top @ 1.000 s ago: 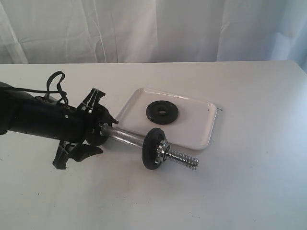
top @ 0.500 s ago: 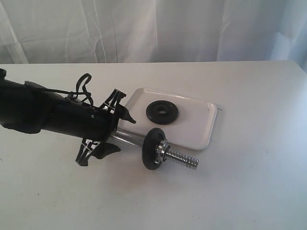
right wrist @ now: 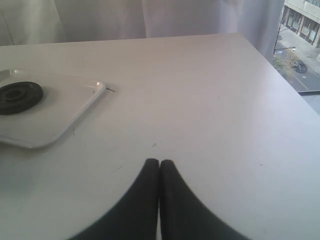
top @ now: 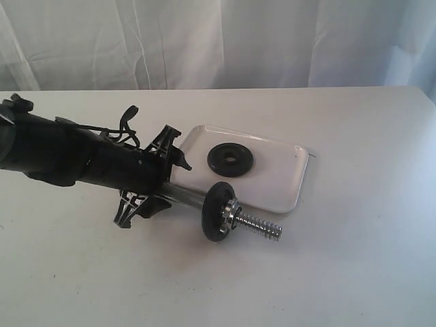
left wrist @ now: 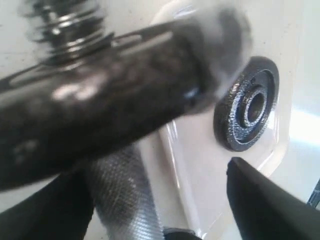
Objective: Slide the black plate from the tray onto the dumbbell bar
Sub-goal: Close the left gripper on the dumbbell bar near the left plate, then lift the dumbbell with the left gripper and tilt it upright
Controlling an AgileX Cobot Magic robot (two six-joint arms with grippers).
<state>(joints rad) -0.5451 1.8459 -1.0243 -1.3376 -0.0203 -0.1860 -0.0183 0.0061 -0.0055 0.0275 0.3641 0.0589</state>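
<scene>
black plate (top: pixel 242 162): flat in tray (top: pixel 281 178) | left gripper (top: pixel 174 186): spread around dumbbell bar (top: pixel 194 198)

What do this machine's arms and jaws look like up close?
The left arm is a thick matte black tube with a thin black cable looping along its top. The left gripper has black plastic jaws with ribbed, openwork bracing. The right gripper shows two smooth black jaws, curved and tapering to rounded tips. No markings are visible.

Exterior camera looks down across the table (top: pixel 354 272) from the near side, facing the curtain (top: pixel 204 41). Left wrist camera is pressed close, right wrist farther off; all share the tray (top: pixel 279 184).
</scene>
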